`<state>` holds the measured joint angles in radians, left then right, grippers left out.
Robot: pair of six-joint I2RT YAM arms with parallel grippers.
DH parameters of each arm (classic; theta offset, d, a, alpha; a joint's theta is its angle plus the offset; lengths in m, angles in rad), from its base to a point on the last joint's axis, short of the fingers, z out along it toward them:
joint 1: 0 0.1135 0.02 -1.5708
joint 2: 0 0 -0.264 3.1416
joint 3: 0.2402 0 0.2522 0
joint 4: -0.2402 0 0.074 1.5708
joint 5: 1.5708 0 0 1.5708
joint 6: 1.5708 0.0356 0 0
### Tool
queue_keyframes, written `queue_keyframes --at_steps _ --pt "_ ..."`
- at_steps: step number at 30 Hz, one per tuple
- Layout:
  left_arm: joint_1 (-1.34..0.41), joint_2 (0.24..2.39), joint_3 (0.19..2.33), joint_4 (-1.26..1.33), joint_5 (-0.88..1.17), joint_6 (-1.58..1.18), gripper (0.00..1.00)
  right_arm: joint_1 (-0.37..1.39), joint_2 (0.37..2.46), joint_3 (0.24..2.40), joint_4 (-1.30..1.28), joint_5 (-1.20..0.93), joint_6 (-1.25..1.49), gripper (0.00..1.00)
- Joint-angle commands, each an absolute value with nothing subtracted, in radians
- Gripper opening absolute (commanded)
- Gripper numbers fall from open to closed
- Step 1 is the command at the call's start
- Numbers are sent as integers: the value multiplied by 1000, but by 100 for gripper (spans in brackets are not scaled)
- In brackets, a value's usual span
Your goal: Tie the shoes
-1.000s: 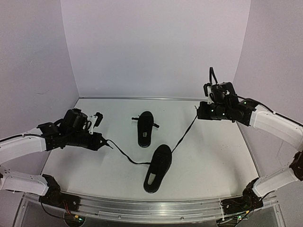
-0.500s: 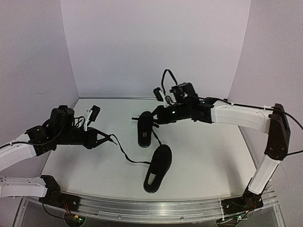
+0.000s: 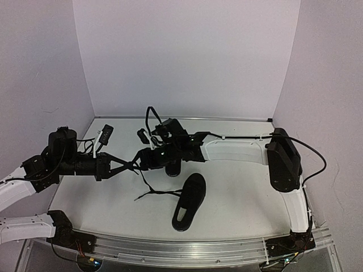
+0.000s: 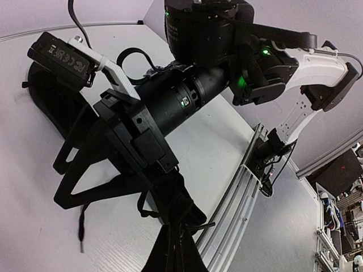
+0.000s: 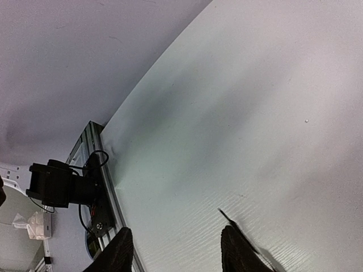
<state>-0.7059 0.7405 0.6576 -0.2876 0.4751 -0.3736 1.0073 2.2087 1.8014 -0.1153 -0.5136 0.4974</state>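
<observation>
Judged the step in hand a laying of the right arm's lace (image 3: 148, 194) across to the left and letting it go, the left arm keeping its own, above the counter (image 3: 244, 192) left of centre; found the left fingers (image 4: 170, 252) shut tight, seemingly pinching the lace near its free end; found the right fingers (image 5: 233, 249) parted, tips close to the left ones, only bare counter showing between them and nothing held; reckoned it best done by bringing the right fingers squarely across the strand just beside the left tips, opening fully before drawing back, with no release on the left, and keeping the strand only lightly taut so as not to drag the shoe; feared a miss, given so thin a black strand against black fingers. Found the near shoe (image 3: 189, 201) flat on the counter, right of the meeting point and apart from it, long axis running near-to-far with a slight lean right, toe toward the back wall (image 3: 187, 56), heel opening toward the near edge; made out little of the far shoe (image 3: 172, 170), mostly hidden behind the right arm (image 3: 232, 150).
</observation>
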Motion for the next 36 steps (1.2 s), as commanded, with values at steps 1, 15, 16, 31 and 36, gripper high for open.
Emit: queue_keyframes --at_steps 1,15,16,31,36 --pt "-707 764 658 -257 511 -381 0 946 2071 1723 -142 -498 473 62" --pt "-707 1015 725 -211 340 -392 0 878 1907 1414 -381 -407 298 46" --pt "-708 1046 733 -203 339 -394 0 878 1906 1401 -384 -415 294 45" --pt "-709 1287 830 -110 338 -359 0 888 1915 1318 -410 -463 252 34" --pt "-709 1316 849 -100 340 -349 0 895 1903 1316 -425 -466 236 26"
